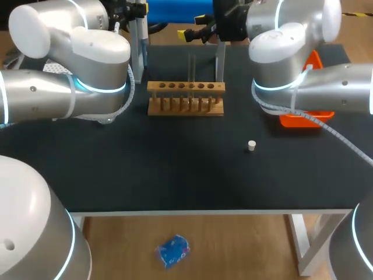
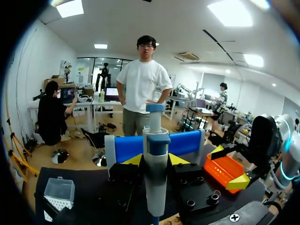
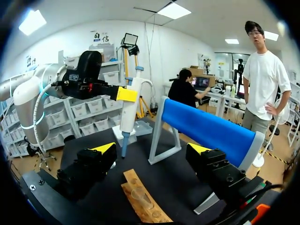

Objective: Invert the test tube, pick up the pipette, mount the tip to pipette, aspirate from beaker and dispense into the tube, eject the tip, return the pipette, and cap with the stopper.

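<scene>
My left claw (image 2: 156, 160) is clamped on the pipette (image 2: 156, 187). Its long axis stands upright, plunger up and nozzle down, above the back-left part of the counter (image 1: 145, 169). My right claw (image 3: 152, 148) hangs with its fingers wide apart above the wooden rack (image 1: 185, 106), where the test tube (image 1: 191, 69) stands upright. The stopper (image 1: 251, 146) sits toward the front right, well apart from the rack and the counter's front edge. The orange tray (image 1: 303, 119) lies at the right edge.
</scene>
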Available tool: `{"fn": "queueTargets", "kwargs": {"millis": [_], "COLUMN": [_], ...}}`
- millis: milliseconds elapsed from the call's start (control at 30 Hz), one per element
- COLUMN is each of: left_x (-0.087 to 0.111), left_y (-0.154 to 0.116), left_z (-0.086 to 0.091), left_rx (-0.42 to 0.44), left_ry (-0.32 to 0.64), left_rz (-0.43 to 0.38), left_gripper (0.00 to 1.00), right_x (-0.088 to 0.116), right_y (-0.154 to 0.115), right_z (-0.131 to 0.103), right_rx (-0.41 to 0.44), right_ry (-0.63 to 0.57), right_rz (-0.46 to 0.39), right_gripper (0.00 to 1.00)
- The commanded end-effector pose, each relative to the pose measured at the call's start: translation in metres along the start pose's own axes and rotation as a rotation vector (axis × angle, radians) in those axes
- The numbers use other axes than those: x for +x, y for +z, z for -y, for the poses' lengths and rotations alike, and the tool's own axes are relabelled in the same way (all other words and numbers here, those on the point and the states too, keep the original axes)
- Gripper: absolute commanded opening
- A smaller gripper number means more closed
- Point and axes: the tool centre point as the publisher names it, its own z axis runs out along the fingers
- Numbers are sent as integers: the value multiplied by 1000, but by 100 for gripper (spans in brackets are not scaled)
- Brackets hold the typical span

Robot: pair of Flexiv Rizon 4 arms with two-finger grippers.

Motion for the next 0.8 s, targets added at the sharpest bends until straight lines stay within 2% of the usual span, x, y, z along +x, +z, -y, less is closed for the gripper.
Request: {"fn": "queueTargets", "kwargs": {"millis": [33, 200, 267, 333, 600, 800], "left_x": [0, 0, -1, -3, -18, -30], "left_y": [1, 1, 7, 14, 34, 42], "left_z": [1, 1, -2, -5, -5, 0], "left_rx": [-1, -1, -31, -66, -125, -135], "left_ry": [-2, -2, -17, -13, -53, -63], "left_rz": [-1, -1, 22, 77, 151, 212], "left_gripper": [0, 0, 0, 0, 0, 0], "right_x": [0, 0, 0, 0, 0, 0], "right_y": [-1, -1, -1, -1, -1, -1], "right_z": [0, 0, 0, 0, 0, 0], "right_rx": [-2, -2, -2, -2, -2, -2], "right_ry": [0, 0, 0, 0, 0, 0], "right_rz": [-1, -1, -1, -1, -1, -1], "right_gripper": [100, 100, 100, 100, 100, 100]}}
